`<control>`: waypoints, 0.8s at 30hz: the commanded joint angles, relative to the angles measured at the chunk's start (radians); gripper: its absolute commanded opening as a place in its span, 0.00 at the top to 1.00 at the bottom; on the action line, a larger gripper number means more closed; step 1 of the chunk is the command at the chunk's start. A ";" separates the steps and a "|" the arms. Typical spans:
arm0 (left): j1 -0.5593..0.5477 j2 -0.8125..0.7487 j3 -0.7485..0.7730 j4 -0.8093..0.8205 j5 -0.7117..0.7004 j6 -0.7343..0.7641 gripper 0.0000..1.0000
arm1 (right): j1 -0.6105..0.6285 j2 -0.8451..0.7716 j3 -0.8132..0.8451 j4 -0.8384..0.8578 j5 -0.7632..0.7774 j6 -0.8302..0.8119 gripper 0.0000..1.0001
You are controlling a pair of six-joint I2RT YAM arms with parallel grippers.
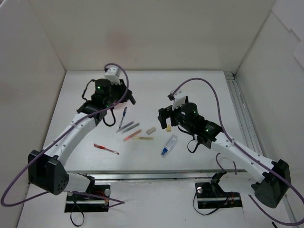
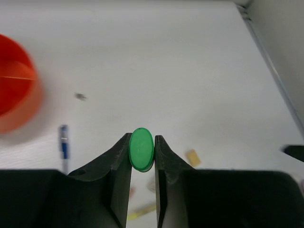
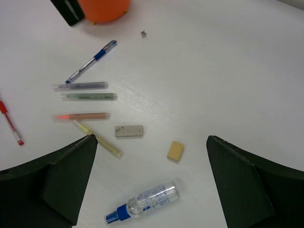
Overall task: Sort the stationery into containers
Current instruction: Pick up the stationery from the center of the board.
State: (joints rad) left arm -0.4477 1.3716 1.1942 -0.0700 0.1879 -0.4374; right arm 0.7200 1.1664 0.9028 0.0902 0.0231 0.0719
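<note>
Well, your left gripper was pinched narrow on the green-capped highlighter, whose round green end faced the wrist camera from between the two fingers. Just off the right finger lay a beige eraser, and off the left finger the blue pen. Farther ahead and to the left stood the orange organizer, blurred, on the white table.

Your right gripper stood wide and held nothing. Below the gap between its fingers lay the clear blue-capped tube. The beige eraser lay just ahead of the tube, with a grey eraser beside it toward the left finger. Well below that finger's tip lay a yellow pen. Ahead of it lay an orange stick, a green stick and a grey stick in a row. The red pen lay well apart at the far left.
</note>
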 commanded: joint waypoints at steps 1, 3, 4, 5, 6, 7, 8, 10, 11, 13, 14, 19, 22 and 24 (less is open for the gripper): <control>0.119 -0.063 0.054 0.050 -0.019 0.159 1.00 | 0.001 -0.097 -0.024 0.060 0.187 0.017 0.02; 0.223 -0.051 0.074 0.062 0.013 0.196 1.00 | 0.001 -0.131 -0.054 0.054 0.271 0.009 0.02; 0.256 -0.042 0.084 0.062 0.028 0.239 1.00 | 0.001 -0.137 -0.070 0.046 0.291 -0.006 0.02; 0.286 -0.026 0.094 0.091 0.030 0.256 1.00 | -0.005 -0.151 -0.074 0.042 0.326 -0.007 0.02; 0.341 0.012 0.119 0.107 0.031 0.267 1.00 | -0.007 -0.155 -0.073 0.023 0.340 -0.007 0.02; 0.372 0.032 0.137 0.107 0.051 0.273 1.00 | -0.013 -0.159 -0.071 0.008 0.345 -0.007 0.02; 0.400 0.084 0.156 0.114 0.097 0.278 1.00 | -0.033 -0.165 -0.061 -0.009 0.347 -0.007 0.02; 0.470 0.141 0.224 0.125 0.133 0.261 1.00 | -0.047 -0.169 -0.048 -0.043 0.342 -0.006 0.02; 0.489 0.199 0.249 0.136 0.160 0.241 1.00 | -0.062 -0.177 -0.050 -0.049 0.336 -0.009 0.02; 0.529 0.292 0.320 0.163 0.195 0.220 1.00 | -0.070 -0.180 -0.054 -0.052 0.336 -0.023 0.02; 0.529 0.323 0.368 0.182 0.200 0.212 1.00 | -0.073 -0.180 -0.056 -0.052 0.337 -0.026 0.02; 0.543 0.506 0.507 0.194 0.265 0.210 1.00 | -0.090 -0.175 -0.054 -0.056 0.356 -0.024 0.02; 0.543 0.547 0.510 0.228 0.260 0.203 1.00 | -0.097 -0.168 -0.062 -0.055 0.365 -0.024 0.02; 0.543 0.560 0.486 0.249 0.251 0.201 1.00 | -0.100 -0.157 -0.061 -0.055 0.386 -0.020 0.02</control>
State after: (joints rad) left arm 0.0978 1.9736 1.6470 0.0540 0.4084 -0.2253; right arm 0.6296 1.0050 0.8295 -0.0090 0.3470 0.0525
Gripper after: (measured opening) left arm 0.170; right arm 0.979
